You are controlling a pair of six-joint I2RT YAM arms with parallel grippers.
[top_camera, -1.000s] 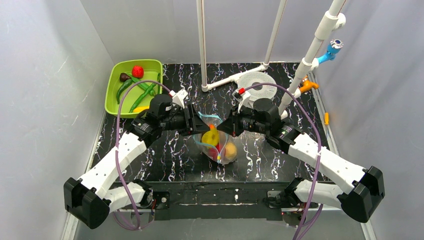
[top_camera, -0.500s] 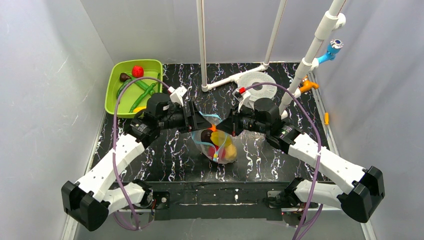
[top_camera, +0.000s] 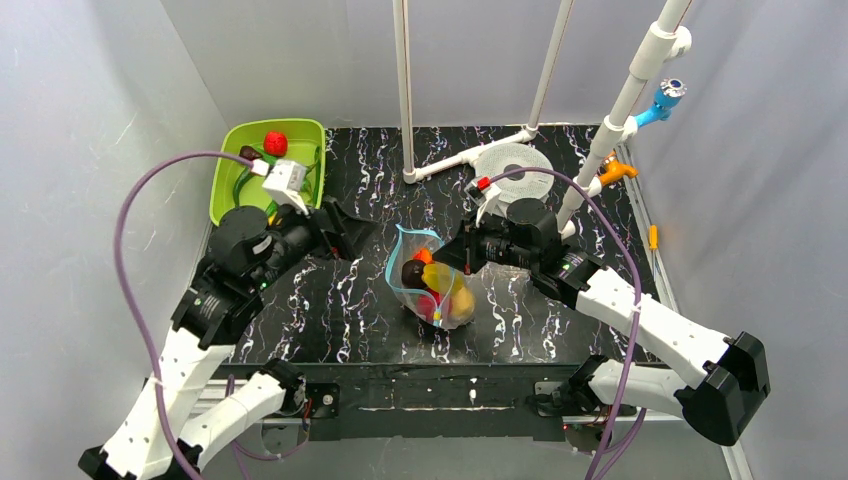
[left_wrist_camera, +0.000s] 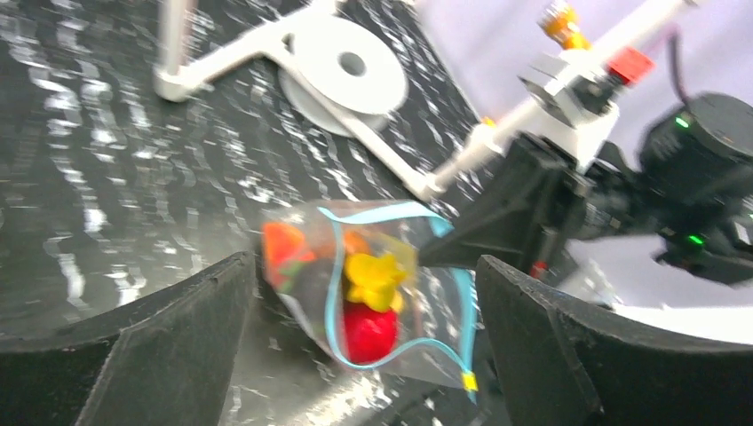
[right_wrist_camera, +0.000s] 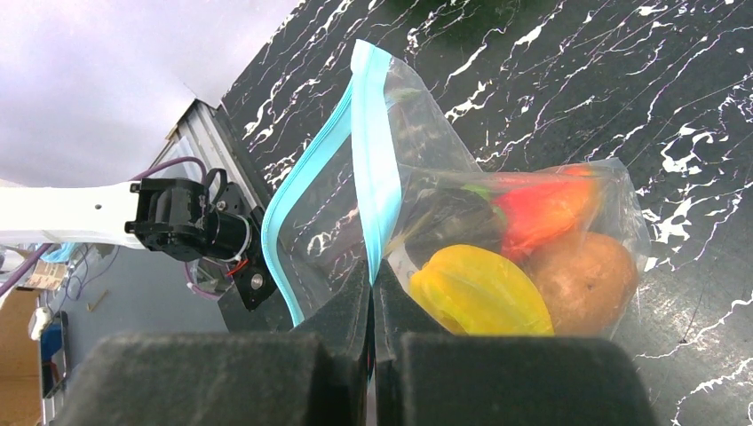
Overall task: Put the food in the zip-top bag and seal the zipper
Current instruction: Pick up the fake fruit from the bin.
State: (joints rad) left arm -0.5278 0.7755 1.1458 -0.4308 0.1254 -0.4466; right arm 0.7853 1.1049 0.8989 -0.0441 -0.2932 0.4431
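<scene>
The clear zip-top bag [top_camera: 432,285] stands in the middle of the black table, mouth open, with yellow, red, brown and dark food inside. Its light-blue zipper [top_camera: 397,262] loops round the mouth. My right gripper [top_camera: 462,256] is shut on the right side of the zipper strip [right_wrist_camera: 368,177] and holds that edge up. In the right wrist view a yellow piece [right_wrist_camera: 479,293], a brown one [right_wrist_camera: 582,280] and a red one [right_wrist_camera: 542,209] show through the plastic. My left gripper [top_camera: 352,228] is open and empty, left of the bag and apart from it. The bag [left_wrist_camera: 373,284] shows between its fingers [left_wrist_camera: 178,342].
A lime-green tray [top_camera: 225,165] at the back left holds a red strawberry [top_camera: 275,143] and green vegetables. White pipe stands [top_camera: 405,90] and a white round disc [top_camera: 510,165] are behind the bag. Blue and orange fittings [top_camera: 660,100] hang at the back right.
My left gripper has pulled back from the bag's mouth to the left, toward the green tray. A dark food piece now lies in the bag. My right gripper has kept its hold.
</scene>
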